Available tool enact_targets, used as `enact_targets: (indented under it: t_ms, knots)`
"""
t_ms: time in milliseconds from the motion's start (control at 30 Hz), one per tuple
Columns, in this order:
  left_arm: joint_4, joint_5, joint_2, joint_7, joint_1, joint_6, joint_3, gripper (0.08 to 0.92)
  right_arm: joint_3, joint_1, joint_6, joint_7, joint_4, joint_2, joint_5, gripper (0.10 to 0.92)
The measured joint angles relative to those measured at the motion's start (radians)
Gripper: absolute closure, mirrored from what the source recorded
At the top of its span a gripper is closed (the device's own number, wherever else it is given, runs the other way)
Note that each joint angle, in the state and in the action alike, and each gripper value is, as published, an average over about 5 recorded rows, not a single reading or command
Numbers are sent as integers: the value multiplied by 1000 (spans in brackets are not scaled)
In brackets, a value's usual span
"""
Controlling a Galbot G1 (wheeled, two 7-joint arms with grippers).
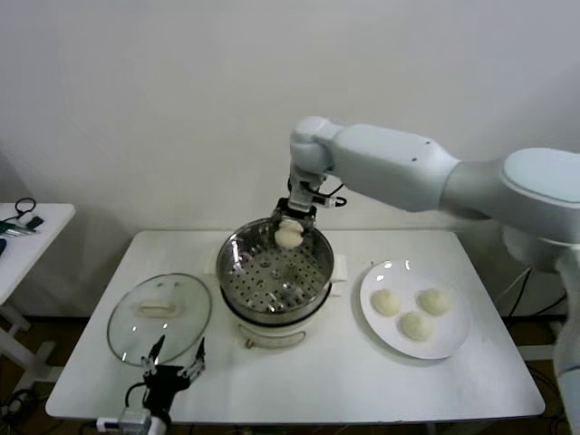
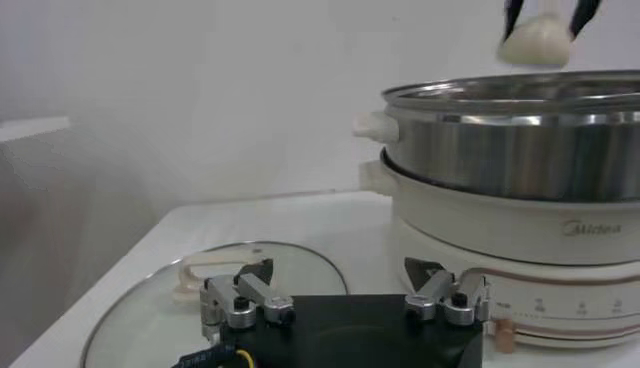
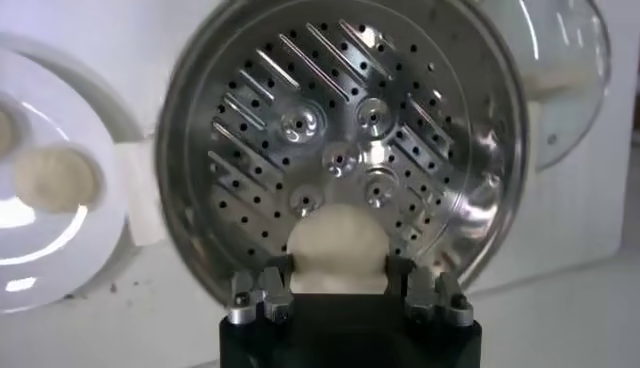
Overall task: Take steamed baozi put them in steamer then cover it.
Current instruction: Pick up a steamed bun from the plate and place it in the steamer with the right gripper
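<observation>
Near the table's front edge the left gripper (image 1: 172,355) gaped idle; the right gripper (image 1: 292,228) held a baozi (image 1: 288,236) directly above the steamer (image 1: 237,272), at its far rim.

From my remote station, the head view showed a plain white wall (image 1: 145,109) that ran behind the whole scene, evenly lit and without strong shadows. A white rectangular worktop (image 1: 299,372) stood directly against that wall. To the left I saw a second white table (image 1: 32,227), set apart from the worktop, with small dark items (image 1: 20,220) on its surface. Brown floor (image 1: 23,385) was visible beneath it, crossed by the table's white legs.
</observation>
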Motion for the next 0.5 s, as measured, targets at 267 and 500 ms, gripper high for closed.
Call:
enact_targets:
  t_ms: [267,500]
  knots:
    - [10,0,-1,-1,-5,-4,3,177,68,-89,66,29,-132,75,-128,395]
    - [19,-1,-3,-1,-11,-4,6,177,100,-137,100,43,-216,116,-183,388]
